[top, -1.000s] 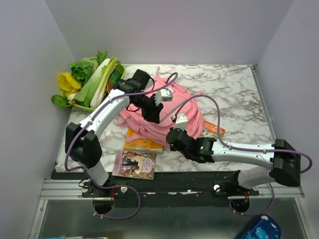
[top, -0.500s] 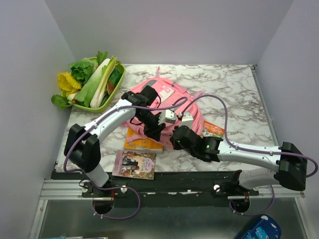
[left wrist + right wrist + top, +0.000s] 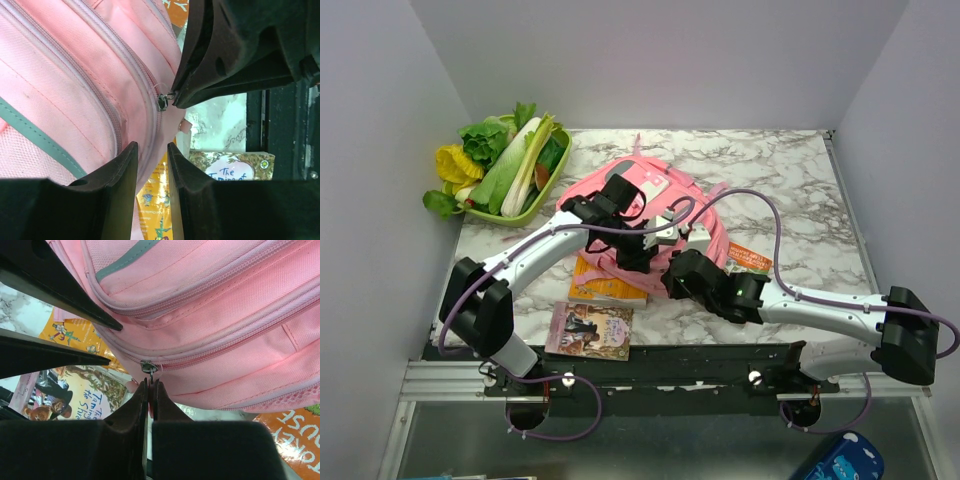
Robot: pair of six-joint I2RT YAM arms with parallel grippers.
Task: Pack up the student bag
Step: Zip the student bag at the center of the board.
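One pink student bag (image 3: 685,180), marbled table (image 3: 790,180); white walls (image 3: 650,60)

White links (image 3: 820,312), black joints (image 3: 905,335), purple cables (image 3: 776,232), black fingers (image 3: 120,192).

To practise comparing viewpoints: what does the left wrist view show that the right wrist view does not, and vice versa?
Only the left wrist view: the right gripper seen from outside, its black body filling the upper right, and the left gripper from behind its own open fingers. Only the right wrist view: the left gripper's spread fingers from outside, and big white lettering on an orange book. Both: the pink student bag, its grey strip, the zipper pull pinched by the right gripper, and the Taming book.
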